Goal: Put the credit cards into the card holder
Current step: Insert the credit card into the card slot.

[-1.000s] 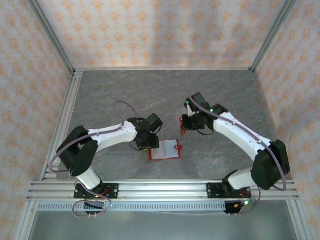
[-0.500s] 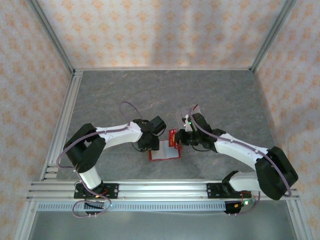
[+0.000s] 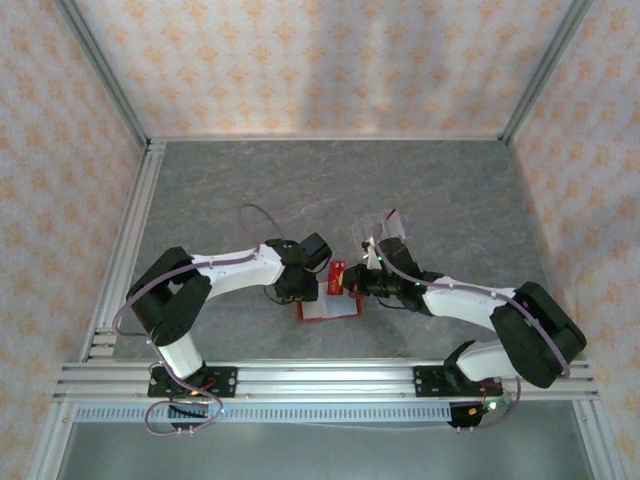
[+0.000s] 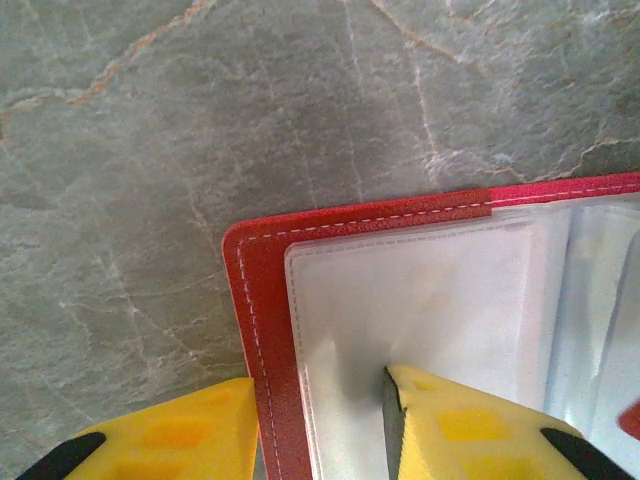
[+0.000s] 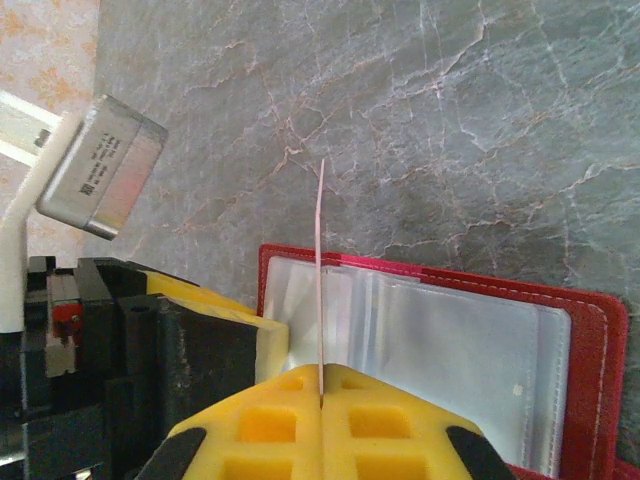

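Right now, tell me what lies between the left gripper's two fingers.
Left wrist view: the red border of the card holder and a strip of its pale sleeve lie between the fingers of the left gripper.

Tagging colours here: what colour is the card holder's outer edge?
Red, pale-stitched card holder; left wrist view best.

Right gripper [image 5: 320, 395] swung in from back-right, thin red plastic card [image 5: 320, 270] now edge-on over flat red folding wallet [image 5: 590, 340]. Left gripper [image 4: 320, 405] stayed over wallet's corner, jaws narrowed.
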